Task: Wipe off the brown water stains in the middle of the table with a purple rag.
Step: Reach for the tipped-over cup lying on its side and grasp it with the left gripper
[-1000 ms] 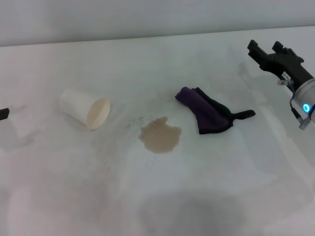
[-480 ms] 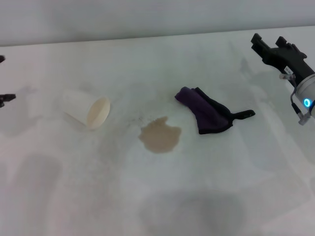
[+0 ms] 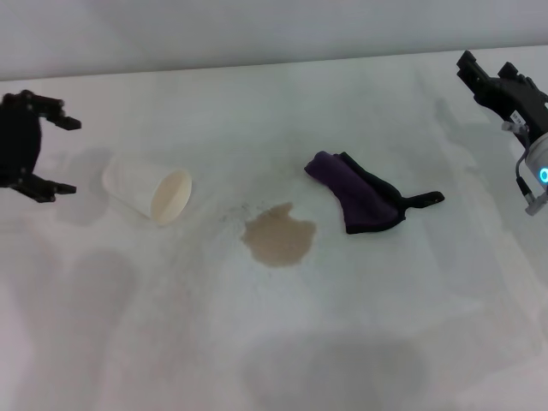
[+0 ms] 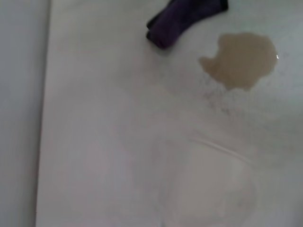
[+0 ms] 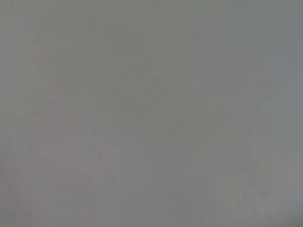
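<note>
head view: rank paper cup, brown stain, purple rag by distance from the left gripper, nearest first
From the left gripper, open at the table's left edge:
1. paper cup: lying on its side just right of the gripper.
2. brown water stains: mid-table, past the cup.
3. purple rag: right of the stain, farthest.

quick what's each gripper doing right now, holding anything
Left gripper: open, holding nothing, hovering beside the tipped cream-white paper cup.
Right gripper: open, holding nothing, at the table's far right, away from the dark purple rag.
</note>
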{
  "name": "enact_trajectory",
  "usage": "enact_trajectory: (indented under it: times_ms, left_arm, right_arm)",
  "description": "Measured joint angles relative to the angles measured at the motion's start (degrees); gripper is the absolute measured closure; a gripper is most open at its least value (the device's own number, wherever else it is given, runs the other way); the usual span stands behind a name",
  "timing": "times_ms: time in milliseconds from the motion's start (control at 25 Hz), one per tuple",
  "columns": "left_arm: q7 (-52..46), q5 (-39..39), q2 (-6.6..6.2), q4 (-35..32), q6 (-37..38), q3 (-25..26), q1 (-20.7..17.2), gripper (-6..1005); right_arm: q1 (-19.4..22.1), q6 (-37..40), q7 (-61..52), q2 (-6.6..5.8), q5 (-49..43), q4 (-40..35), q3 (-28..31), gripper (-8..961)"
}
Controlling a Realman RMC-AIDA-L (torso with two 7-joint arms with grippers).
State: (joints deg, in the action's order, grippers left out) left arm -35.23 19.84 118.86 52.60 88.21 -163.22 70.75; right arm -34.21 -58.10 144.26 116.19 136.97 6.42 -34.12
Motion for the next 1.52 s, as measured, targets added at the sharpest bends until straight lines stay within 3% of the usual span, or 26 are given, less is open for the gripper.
enact_trajectory:
  times_ms: [520,1000,1520]
  left_arm:
    - [1.8,7.4,0.22,-17.5,-16.2,0.1,1.5,125]
    - [9.3,5.2,0.32,-24.6,-22.9,0.2,0.1,124]
    - [11.0,3.7,0.15,-31.6,-30.5,0.2,-3.2,125]
  right_arm:
    - [0.3,0.9,0.0,0.0,0.0,0.3,2.3,124]
    - [0.5,1.0,0.0,0.0,-0.2,1.7,3.6,124]
    - [0.5,1.0,0.0,0.0,-0.3,2.1,3.8,125]
